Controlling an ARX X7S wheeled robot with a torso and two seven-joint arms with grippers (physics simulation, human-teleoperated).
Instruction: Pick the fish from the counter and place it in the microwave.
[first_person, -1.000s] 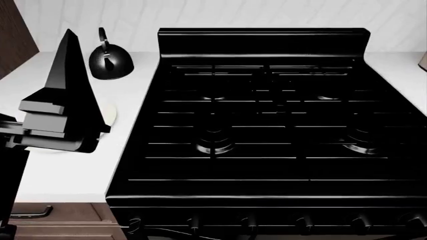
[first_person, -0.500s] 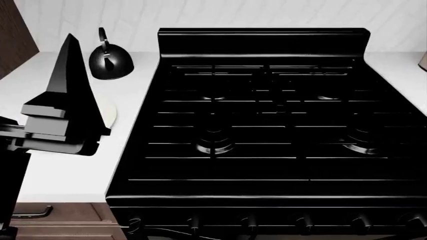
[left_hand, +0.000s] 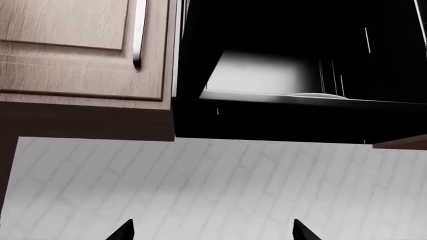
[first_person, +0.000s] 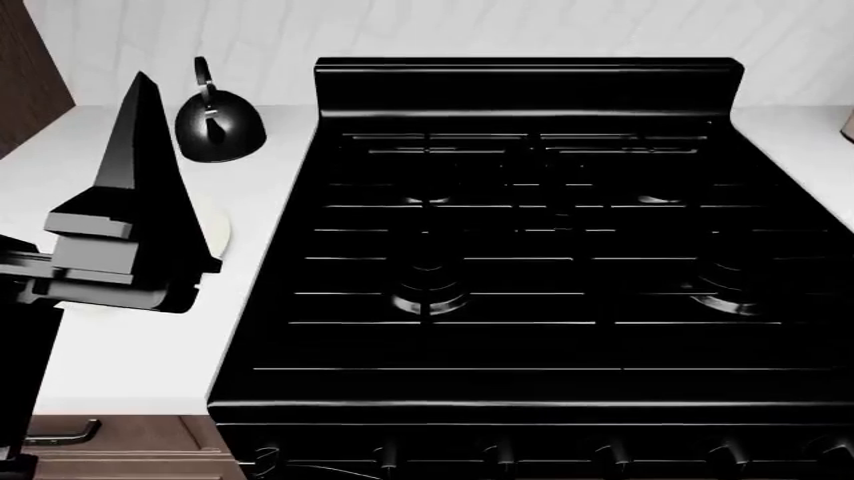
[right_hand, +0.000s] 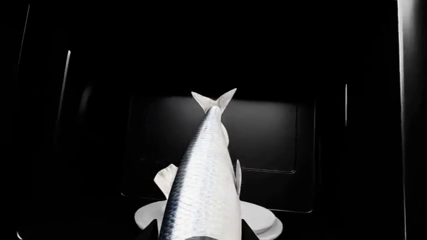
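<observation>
In the right wrist view the silvery fish sticks out tail first from my right gripper, which is shut on its body. Its tail points into the dark open cavity of the microwave, and a white round disc shows beneath it. My left gripper is open and empty, aimed up at the white tiled wall below the microwave. In the head view the left gripper stands upright over the white counter. The right gripper is out of the head view.
A black stove fills the middle of the head view. A black kettle stands at the back of the counter, and a cream plate lies partly behind the left gripper. A wooden wall cabinet hangs beside the microwave.
The left gripper has sunk slightly between the earliest frame and now. The head view has shifted a little, so the stove's front edge sits lower in the picture.
</observation>
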